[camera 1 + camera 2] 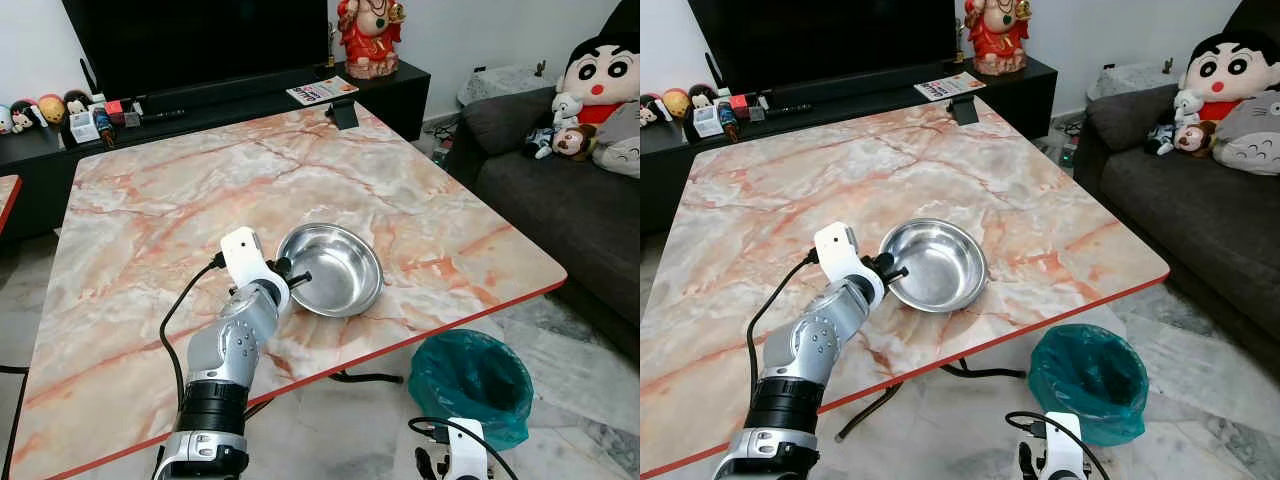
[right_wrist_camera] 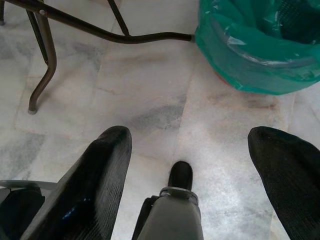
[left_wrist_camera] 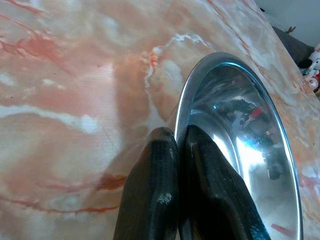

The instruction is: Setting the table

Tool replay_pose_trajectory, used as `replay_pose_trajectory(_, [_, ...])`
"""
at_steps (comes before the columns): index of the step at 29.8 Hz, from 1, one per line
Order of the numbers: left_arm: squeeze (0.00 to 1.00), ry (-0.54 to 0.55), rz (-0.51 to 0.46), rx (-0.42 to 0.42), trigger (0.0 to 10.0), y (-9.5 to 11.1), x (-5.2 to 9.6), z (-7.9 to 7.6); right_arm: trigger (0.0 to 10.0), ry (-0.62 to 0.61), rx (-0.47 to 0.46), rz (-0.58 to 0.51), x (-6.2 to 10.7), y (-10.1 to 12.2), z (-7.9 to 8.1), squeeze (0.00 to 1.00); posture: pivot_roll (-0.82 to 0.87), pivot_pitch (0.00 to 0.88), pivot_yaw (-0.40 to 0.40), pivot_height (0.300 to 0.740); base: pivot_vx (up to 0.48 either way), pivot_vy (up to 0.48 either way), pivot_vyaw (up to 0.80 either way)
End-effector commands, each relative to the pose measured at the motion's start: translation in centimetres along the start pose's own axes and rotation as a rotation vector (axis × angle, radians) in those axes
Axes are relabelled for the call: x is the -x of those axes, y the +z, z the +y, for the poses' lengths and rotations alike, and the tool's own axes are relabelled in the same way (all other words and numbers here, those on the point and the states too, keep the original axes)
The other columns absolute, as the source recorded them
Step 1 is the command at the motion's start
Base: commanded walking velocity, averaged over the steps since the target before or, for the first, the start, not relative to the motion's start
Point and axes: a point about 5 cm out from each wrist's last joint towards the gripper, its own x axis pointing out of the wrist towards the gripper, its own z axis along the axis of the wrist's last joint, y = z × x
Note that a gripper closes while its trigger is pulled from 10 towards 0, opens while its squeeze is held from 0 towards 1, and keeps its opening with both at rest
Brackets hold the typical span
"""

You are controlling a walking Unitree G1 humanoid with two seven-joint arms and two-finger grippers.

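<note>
A shiny steel bowl [image 1: 335,268] sits on the marble table [image 1: 200,180], near its front edge. My left gripper [image 1: 291,277] is shut on the bowl's near-left rim, one finger inside and one outside. In the left wrist view the two black fingers [image 3: 165,190] pinch the rim of the bowl [image 3: 240,150]. My right gripper [image 2: 190,150] hangs low beside the table, open, over the tiled floor, with nothing between its fingers.
A green-lined bin [image 1: 472,382] stands on the floor by the table's front right corner. A dark sofa [image 1: 570,210] with plush toys is at the right. A TV stand [image 1: 200,100] with small items and a statue runs behind the table. The table's legs [image 2: 75,27] are near my right arm.
</note>
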Motion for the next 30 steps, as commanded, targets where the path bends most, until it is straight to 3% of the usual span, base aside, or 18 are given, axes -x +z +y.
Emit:
replay_pose_trajectory(1, [0.00,0.038,0.030,-0.013,10.0,-0.5,0.1,0.6,10.0,0.001,-0.005,0.001,0.0,0.0,0.1,0.00,0.10,0.000,0.051,0.740,0.000,0.000,0.00])
replay_pose_trajectory(9, [0.03,0.070,0.128,0.112,10.0,-1.9,0.6,1.4,10.0,0.006,0.001,0.007,0.0,-0.2,0.1,0.00,0.10,0.000,0.051,0.740,0.000,0.000,0.00])
replay_pose_trajectory(10, [0.42,0.071,0.131,0.120,10.0,-1.9,0.7,1.5,10.0,0.006,0.002,0.008,0.0,-0.2,0.1,0.00,0.10,0.000,0.051,0.740,0.000,0.000,0.00])
replay_pose_trajectory(11, [1.00,0.077,0.129,0.120,10.0,-1.9,0.8,1.6,10.0,0.006,0.002,0.009,0.0,-0.2,0.1,0.00,0.10,0.000,0.050,0.740,0.000,0.000,0.00])
replay_pose_trajectory(15, [1.00,0.077,0.122,0.115,10.0,-1.6,0.9,1.6,10.0,0.006,0.004,0.009,0.0,-0.2,0.1,0.00,0.10,0.000,0.048,0.740,0.000,0.000,0.00])
replay_pose_trajectory(16, [0.29,0.076,0.118,0.125,10.0,-1.5,0.9,1.5,10.0,0.006,0.005,0.009,0.0,-0.2,0.1,0.00,0.10,0.000,0.048,0.740,0.000,0.000,0.00])
replay_pose_trajectory(17, [0.29,0.075,0.116,0.133,10.0,-1.5,0.9,1.5,10.0,0.006,0.006,0.009,0.0,-0.2,0.1,0.00,0.10,0.000,0.048,0.740,0.000,0.000,0.00])
replay_pose_trajectory(18, [0.00,0.073,0.114,0.132,10.0,-1.4,0.9,1.5,10.0,0.006,0.007,0.010,0.0,-0.2,0.0,0.00,0.10,0.000,0.046,0.740,0.000,0.000,0.00])
replay_pose_trajectory(30, [0.00,0.046,0.067,0.047,10.0,-0.2,1.4,2.0,10.0,0.009,0.015,0.012,0.0,-0.2,0.1,0.00,0.10,0.000,0.044,0.740,0.000,0.000,0.00])
